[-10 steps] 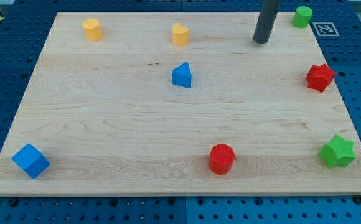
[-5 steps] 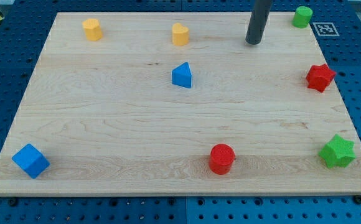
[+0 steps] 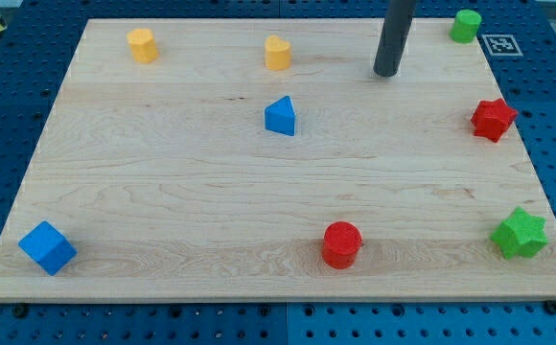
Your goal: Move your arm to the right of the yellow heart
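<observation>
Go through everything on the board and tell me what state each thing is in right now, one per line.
my tip: down at the board, right of the yellow heart, apart from it
yellow heart: upright, untouched
yellow block: upright, top left
blue triangle: standing alone below the heart
blue cube: bottom left corner
red cylinder: upright
red star: right edge
green star: bottom right
green cylinder: top right

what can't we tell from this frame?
- My tip: whether it touches the board; one camera view, no depth cue.
- Rod's upper part and the arm: cut off at the view's top.
- Yellow heart: heart shape barely resolved, small and far.
- Marker: too small to read.
</observation>
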Motion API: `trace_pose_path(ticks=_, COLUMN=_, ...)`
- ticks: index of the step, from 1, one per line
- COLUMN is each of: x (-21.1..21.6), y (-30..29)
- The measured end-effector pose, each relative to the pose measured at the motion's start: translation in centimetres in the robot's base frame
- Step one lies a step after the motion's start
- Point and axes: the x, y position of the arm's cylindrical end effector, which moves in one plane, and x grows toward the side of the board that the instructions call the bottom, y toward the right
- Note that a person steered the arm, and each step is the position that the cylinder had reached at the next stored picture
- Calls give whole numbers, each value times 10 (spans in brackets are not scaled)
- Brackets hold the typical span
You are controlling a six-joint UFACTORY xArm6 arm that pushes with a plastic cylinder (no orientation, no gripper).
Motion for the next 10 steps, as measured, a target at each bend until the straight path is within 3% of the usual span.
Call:
trace_pose_path(ticks=8, x=15, y=-14)
trace_pose_path(ticks=10, x=4, y=-51)
